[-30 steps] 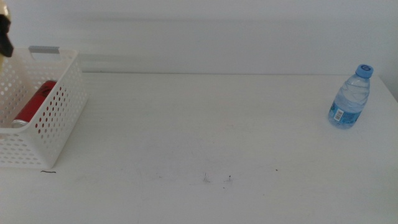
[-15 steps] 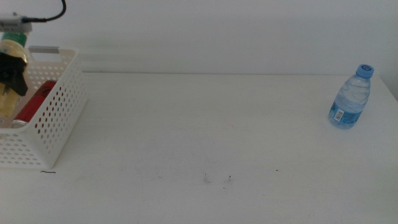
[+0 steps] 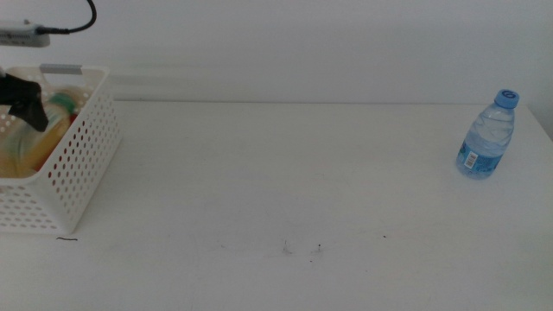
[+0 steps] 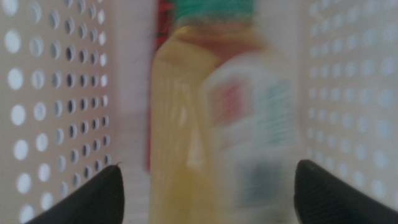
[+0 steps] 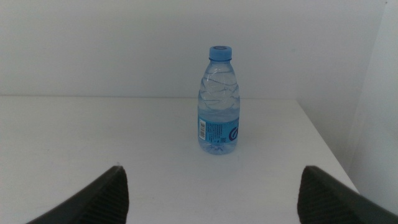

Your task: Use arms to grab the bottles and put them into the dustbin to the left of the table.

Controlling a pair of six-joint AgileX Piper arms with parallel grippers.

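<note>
**Tea bottle in the basket, water bottle alone at the far right of the bench**

The left gripper (image 3: 22,97) is over the white perforated basket (image 3: 82,164) at the left edge of the bench (image 3: 285,181), seen in the middle view as a dark shape just above the basket's contents, with a black cable (image 3: 73,22) curving above it. In the left wrist view its two dark jaws stand wide apart at the lower corners, and neither touches the yellow tea bottle (image 4: 205,118) that fills the space between them. The bottle is blurred there; its green band (image 4: 214,9) and pale printed label (image 4: 255,112) can be made out, and the basket's perforated walls (image 4: 56,93) rise on both sides of it. A strip of red (image 4: 165,15), the soda can, shows beside the bottle, deeper in the basket. In the middle view the tea bottle (image 3: 39,138) lies inside the basket, yellow showing through and above the rim, with a small bit of red (image 3: 76,111) next to it near the grey handle bar (image 3: 60,68).

The small clear water bottle (image 3: 488,136) with the blue cap stands upright on the bench near its far right corner, well apart from the basket. The right wrist view looks straight at it (image 5: 218,106): it stands alone on the white surface, with a blue label around its lower half. The right gripper (image 5: 211,196) is held back from the bottle with its jaws spread wide, touching nothing. This arm does not show in the middle view.

A few small dark specks (image 3: 302,249) mark the bench near its front edge.
</note>
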